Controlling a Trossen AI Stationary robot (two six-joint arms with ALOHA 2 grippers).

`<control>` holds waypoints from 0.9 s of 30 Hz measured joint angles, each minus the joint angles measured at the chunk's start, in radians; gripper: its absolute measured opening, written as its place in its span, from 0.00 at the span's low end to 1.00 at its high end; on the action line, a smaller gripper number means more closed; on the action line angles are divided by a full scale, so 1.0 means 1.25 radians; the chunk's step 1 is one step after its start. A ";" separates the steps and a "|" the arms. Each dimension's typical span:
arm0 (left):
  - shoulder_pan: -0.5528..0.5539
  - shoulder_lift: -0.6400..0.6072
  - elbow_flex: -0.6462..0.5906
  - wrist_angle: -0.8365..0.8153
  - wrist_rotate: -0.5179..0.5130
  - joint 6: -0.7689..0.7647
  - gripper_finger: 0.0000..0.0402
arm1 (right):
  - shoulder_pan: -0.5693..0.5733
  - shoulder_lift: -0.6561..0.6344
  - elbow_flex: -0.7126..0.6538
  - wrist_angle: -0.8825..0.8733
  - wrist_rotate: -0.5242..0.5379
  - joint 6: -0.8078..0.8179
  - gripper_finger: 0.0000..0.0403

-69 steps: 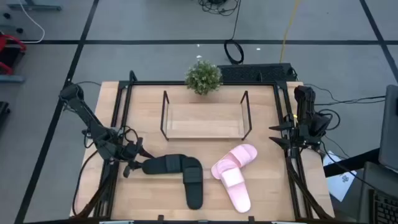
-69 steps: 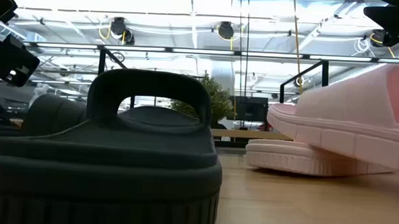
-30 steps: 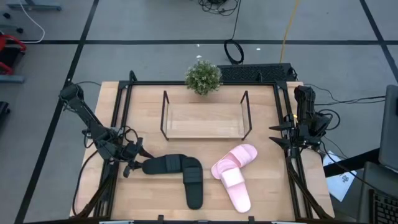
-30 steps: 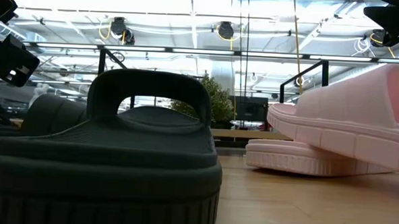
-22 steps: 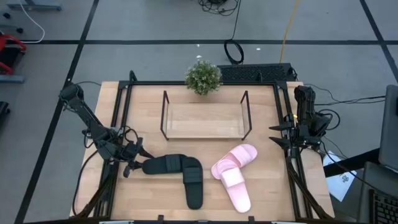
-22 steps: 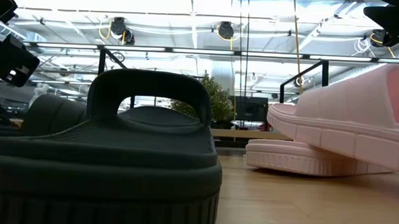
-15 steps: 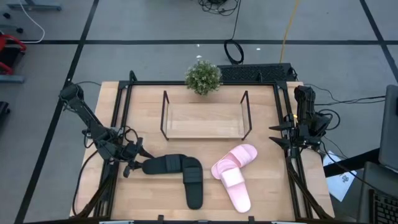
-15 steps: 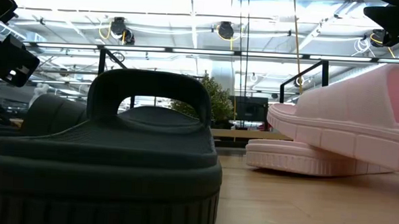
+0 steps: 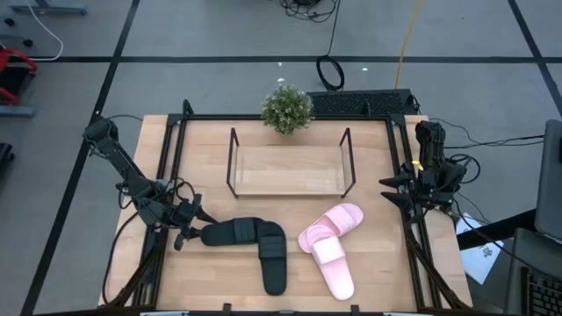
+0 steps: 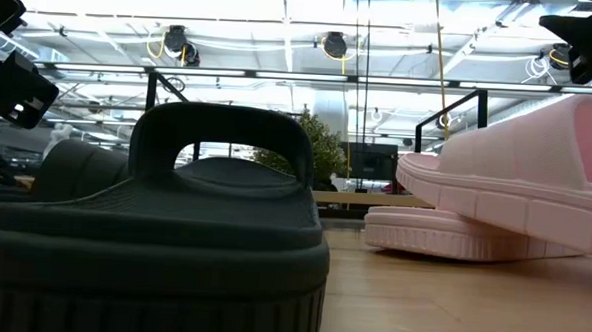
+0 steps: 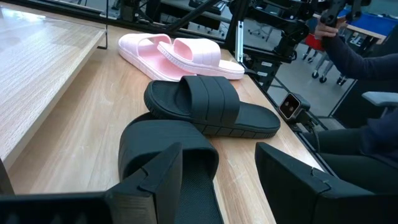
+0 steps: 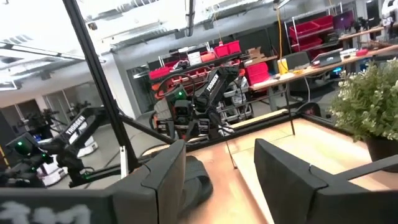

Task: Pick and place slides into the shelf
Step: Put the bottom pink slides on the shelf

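one wooden counter, one empty shelf at its middle rear. four slides in front: two black crossed left, two pink overlapped right. left claw agape, empty, at a black heel. right claw parted, empty, at counter's right rail.
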 joint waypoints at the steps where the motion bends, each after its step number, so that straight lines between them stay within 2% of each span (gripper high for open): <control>1: 0.000 0.000 0.000 0.000 0.000 0.000 0.49 | 0.000 0.000 0.000 0.000 0.000 0.002 0.45; 6: 0.001 0.000 0.000 0.002 -0.018 0.007 0.49 | 0.000 0.000 0.000 -0.002 -0.024 0.002 0.45; 8: 0.001 0.000 0.000 0.010 -0.044 0.023 0.49 | 0.000 0.000 0.000 -0.027 -0.088 0.014 0.45; 13: 0.001 0.000 0.000 0.081 -0.045 0.014 0.49 | -0.004 0.005 0.000 -0.123 -0.325 0.059 0.45; 15: 0.001 0.000 0.000 0.123 -0.045 0.016 0.49 | -0.012 0.025 0.000 -0.141 -0.359 0.098 0.45; 22: 0.001 0.000 0.000 0.204 -0.044 0.024 0.49 | -0.081 0.192 0.003 -0.095 -0.366 0.224 0.45; 27: 0.001 0.000 0.000 0.205 -0.044 0.054 0.49 | -0.137 0.342 0.066 -0.085 -0.506 0.270 0.45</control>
